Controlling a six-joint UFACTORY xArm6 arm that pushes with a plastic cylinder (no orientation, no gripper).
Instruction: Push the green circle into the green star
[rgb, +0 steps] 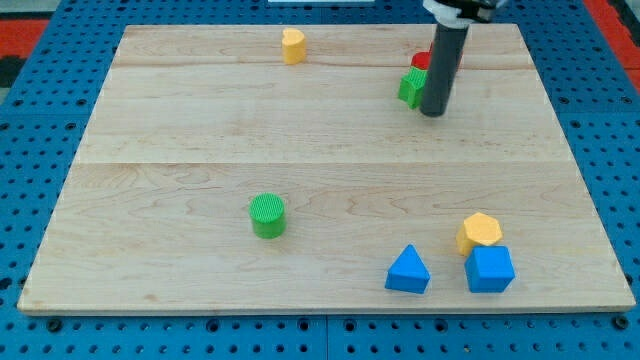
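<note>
Camera view shows a pale wooden counter (330, 150) with the dark rod coming down at roughly the one o'clock part of the board, my tip (432, 113) planted on the wood just beside the green star (409, 88), which sits partly hidden behind the rod, with a red block (421, 61) touching it on its twelve o'clock side; that block's shape is too covered to name. The green circle (268, 215), the piece to be moved, stands alone well apart from the tip, down toward seven o'clock from it, with open wood all around. No jaws exist on this rod, so nothing is spread or pinched; it can only shove. From where I stand, the push looks not yet begun: the tip is at the target end rather than behind the circle, so it would need to travel past the circle to its seven o'clock side and drive it up toward one o'clock. A yellow block (292, 45) rests near the top edge at eleven o'clock, off that line. Down at five o'clock a yellow hexagon (480, 232) touches a blue cube (489, 268), with a blue triangle (408, 270) just beside them, also out of the way.
</note>
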